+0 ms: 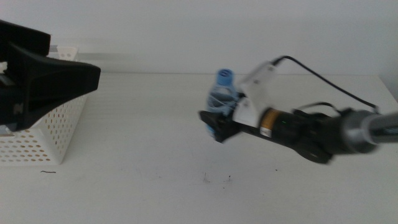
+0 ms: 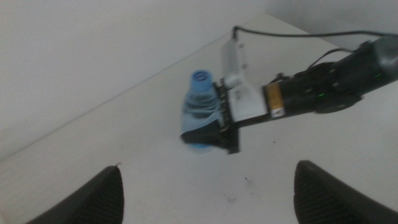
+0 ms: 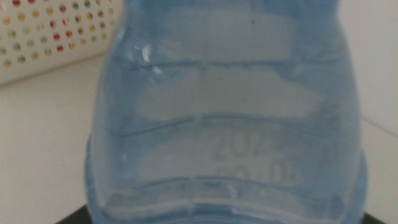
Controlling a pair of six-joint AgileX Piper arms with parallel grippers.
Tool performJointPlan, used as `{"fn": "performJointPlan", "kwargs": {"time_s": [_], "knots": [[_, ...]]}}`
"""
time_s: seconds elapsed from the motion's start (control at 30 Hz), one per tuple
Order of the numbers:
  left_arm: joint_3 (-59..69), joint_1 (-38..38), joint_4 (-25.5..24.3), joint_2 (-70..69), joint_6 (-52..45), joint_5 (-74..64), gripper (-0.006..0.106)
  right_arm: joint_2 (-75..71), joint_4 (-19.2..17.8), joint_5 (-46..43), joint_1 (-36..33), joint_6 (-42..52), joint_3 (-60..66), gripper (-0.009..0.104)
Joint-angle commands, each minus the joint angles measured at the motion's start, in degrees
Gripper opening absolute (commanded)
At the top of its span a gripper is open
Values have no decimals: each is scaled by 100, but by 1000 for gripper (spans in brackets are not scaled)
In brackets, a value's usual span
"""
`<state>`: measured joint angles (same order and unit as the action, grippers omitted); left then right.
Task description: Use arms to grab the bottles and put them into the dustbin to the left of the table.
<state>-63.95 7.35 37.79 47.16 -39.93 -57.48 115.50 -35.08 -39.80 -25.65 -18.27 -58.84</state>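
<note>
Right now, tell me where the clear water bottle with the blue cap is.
The clear water bottle with the blue cap is held above mid-table in the middle view, the right gripper around its lower body, well right of the white perforated plastic dustbin.

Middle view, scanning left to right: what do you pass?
Left gripper over the dustbin → water bottle held in the right gripper → right arm running off the right edge.
</note>
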Motion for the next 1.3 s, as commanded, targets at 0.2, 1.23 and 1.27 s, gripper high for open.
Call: {"fn": "performJointPlan", "kwargs": {"time_s": [0.2, 1.23, 1.27], "knots": [[9, 15, 71, -12, 53, 304, 94, 1195, -230, -23, -353, -653, -1792, -2], [9, 15, 71, -12, 53, 440, 94, -35, -2503, 1883, -502, -3398, -860, 88], [9, 15, 71, -12, 53, 440, 94, -194, -2503, 1916, -502, -3447, -665, 88]]}}
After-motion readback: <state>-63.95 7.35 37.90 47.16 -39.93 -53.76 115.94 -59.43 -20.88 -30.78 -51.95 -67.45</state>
